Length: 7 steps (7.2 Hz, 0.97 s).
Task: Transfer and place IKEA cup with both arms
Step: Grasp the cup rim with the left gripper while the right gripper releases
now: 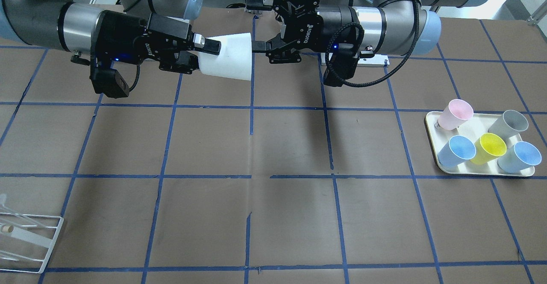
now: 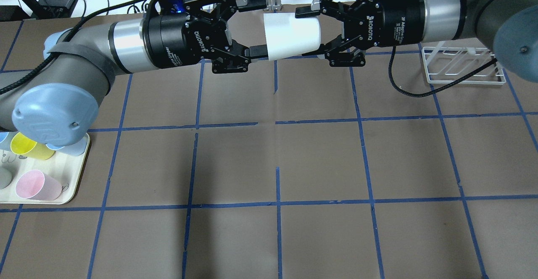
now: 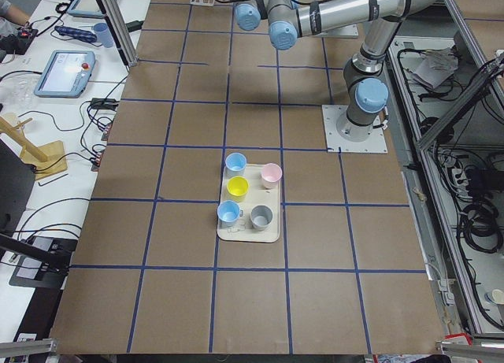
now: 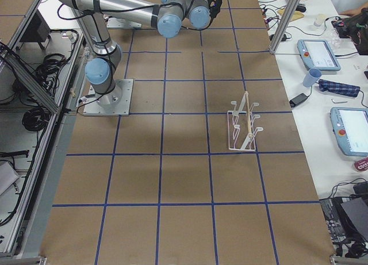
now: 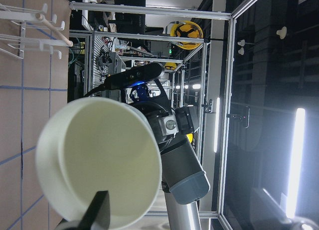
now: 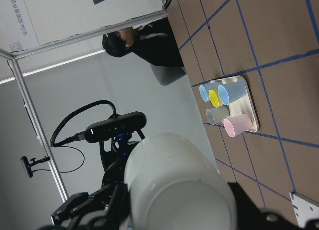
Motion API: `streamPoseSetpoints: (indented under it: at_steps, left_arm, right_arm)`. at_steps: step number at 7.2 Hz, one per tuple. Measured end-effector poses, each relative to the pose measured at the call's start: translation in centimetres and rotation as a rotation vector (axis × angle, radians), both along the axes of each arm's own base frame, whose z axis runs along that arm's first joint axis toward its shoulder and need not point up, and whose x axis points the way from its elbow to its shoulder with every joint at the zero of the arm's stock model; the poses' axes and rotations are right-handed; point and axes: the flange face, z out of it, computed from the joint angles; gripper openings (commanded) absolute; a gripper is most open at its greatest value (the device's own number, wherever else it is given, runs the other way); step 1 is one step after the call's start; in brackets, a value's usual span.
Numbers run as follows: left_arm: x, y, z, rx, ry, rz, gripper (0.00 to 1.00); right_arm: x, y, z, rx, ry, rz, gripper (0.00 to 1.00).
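The white IKEA cup (image 2: 292,35) hangs sideways in the air over the far middle of the table (image 1: 273,147), its wide mouth toward the left arm. My right gripper (image 2: 310,33) is shut on the cup's narrow base end, and it also shows in the front-facing view (image 1: 205,55) on the cup (image 1: 228,57). My left gripper (image 2: 256,27) is open at the cup's mouth, one finger beside the rim and the other well clear of it. The left wrist view looks into the cup's mouth (image 5: 99,155). The right wrist view shows the cup's base (image 6: 174,185).
A cream tray (image 1: 431,125) holds pink (image 1: 455,113), grey (image 1: 510,123), yellow and blue cups on the robot's left side. A white wire rack (image 2: 462,67) stands on the robot's right, far side. Blue tape lines grid the brown table.
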Motion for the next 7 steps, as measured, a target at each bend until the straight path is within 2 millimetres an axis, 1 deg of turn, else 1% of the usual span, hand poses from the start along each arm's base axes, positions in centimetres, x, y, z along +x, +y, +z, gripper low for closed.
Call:
streamPoseSetpoints:
  at_steps: [1, 2, 3, 4, 5, 6, 7]
  left_arm:
    - [-0.35, -0.09, -0.20, -0.002, 0.000, -0.008, 0.50]
    - [-0.62, -0.13, -0.38, 0.000, 0.000, -0.014, 0.31]
    - [-0.73, -0.20, -0.43, -0.004, 0.000, -0.016, 0.14]
    - [-0.76, -0.26, -0.40, -0.013, 0.000, -0.017, 0.04]
    - [-0.80, -0.30, -0.36, -0.019, -0.001, -0.018, 0.00]
    - [-0.80, -0.35, -0.39, -0.022, -0.001, -0.018, 0.00]
    - [-0.82, -0.40, -0.46, -0.023, -0.002, -0.018, 0.00]
  right_arm:
    - [0.00, 0.01, -0.01, 0.001, 0.000, 0.000, 0.20]
    - [0.00, 0.01, 0.00, 0.001, 0.000, 0.000, 0.20]
    - [-0.04, 0.01, 0.00, 0.001, 0.000, -0.001, 0.21]
    - [-0.06, -0.01, 0.03, 0.000, 0.000, -0.001, 0.24]
    - [-0.08, -0.03, 0.09, 0.000, 0.000, -0.002, 0.33]
    - [-0.10, -0.05, 0.14, -0.001, 0.001, -0.002, 0.56]
    - [-0.11, -0.07, 0.19, 0.000, 0.001, -0.002, 0.75]
